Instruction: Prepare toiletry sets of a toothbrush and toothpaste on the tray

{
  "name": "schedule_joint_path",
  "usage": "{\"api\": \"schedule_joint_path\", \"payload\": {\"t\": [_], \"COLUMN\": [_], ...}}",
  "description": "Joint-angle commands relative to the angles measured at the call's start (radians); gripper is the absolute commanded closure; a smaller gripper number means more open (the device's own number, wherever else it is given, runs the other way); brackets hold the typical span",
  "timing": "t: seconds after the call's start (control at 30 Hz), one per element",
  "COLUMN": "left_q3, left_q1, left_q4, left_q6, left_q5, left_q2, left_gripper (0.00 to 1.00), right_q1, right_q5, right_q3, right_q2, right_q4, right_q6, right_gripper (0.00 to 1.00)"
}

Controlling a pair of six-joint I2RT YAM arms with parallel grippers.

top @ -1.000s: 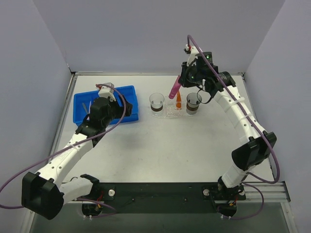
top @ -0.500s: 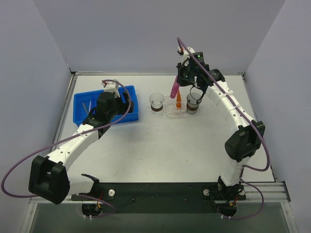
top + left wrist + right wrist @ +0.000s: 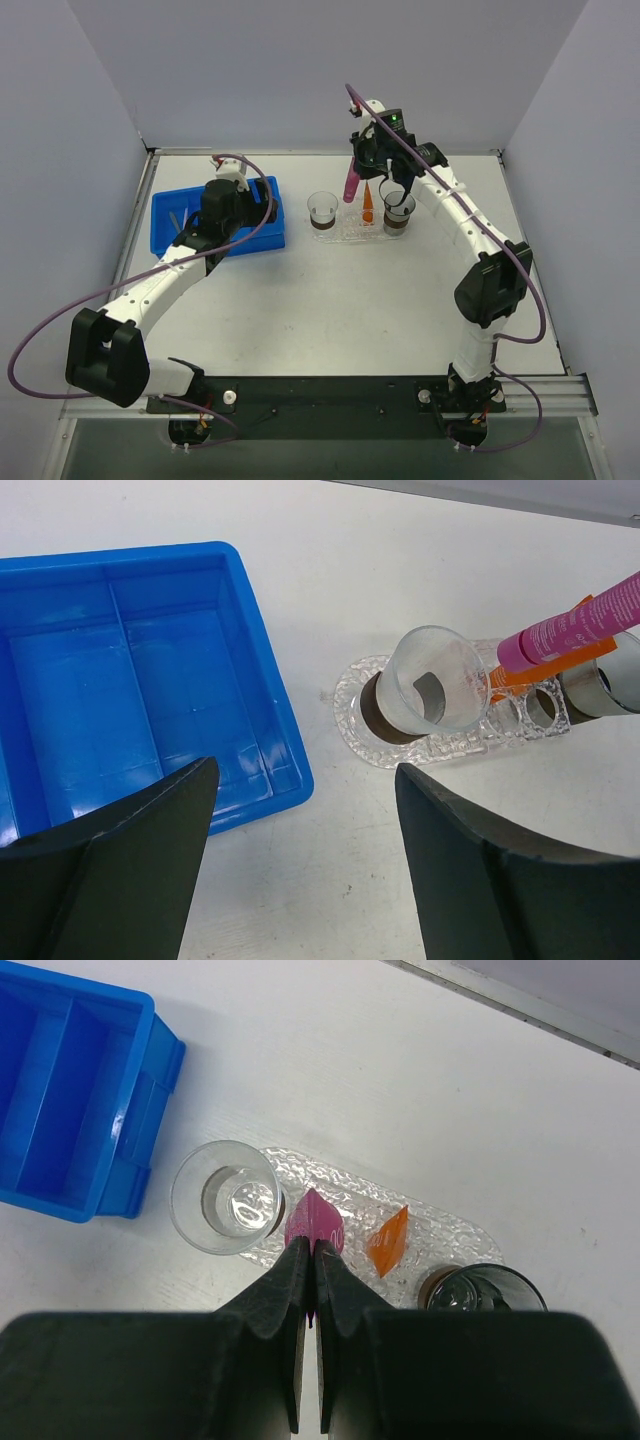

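Observation:
My right gripper is shut on the crimped end of the pink toothpaste tube, which hangs tip-down over the clear bumpy tray, between the clear cup and the orange tube. From above, the pink tube slants down from the right gripper. The orange toothpaste tube stands upright in the tray's middle. My left gripper is open and empty, above the table by the blue bin's right edge. A thin pale toothbrush lies in the bin's left part.
A clear cup stands at the tray's left end and a dark cup at its right end. The blue bin sits at the left of the table. The tray has round holes between the cups.
The right gripper has carried the pink tube slightly left and down, nearer the clear cup. The left gripper has moved only slightly toward the back wall, still by the bin's right edge.

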State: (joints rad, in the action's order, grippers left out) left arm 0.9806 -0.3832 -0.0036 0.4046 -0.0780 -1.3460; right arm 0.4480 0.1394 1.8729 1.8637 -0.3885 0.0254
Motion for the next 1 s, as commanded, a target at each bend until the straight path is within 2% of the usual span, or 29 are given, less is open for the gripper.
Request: {"api": "schedule_joint_path", "payload": {"t": [0.0, 0.97], "left_q3": [0.035, 0.016], "left_q1": [0.006, 0.024], "left_q4": [0.037, 0.005], "left_q6": [0.000, 0.002], "left_q5": [0.009, 0.003], "left_q2": [0.008, 0.036], "left_gripper": [0.18, 0.18], "right_q1": [0.015, 0.012], "right_q5": [-0.040, -0.054], "right_q3": [0.009, -0.050], "right_q2": [-0.001, 0.035], "right_q4": [0.054, 0.073], "right_q6": [-0.042, -0.035], "right_gripper": [1.00, 1.00]}}
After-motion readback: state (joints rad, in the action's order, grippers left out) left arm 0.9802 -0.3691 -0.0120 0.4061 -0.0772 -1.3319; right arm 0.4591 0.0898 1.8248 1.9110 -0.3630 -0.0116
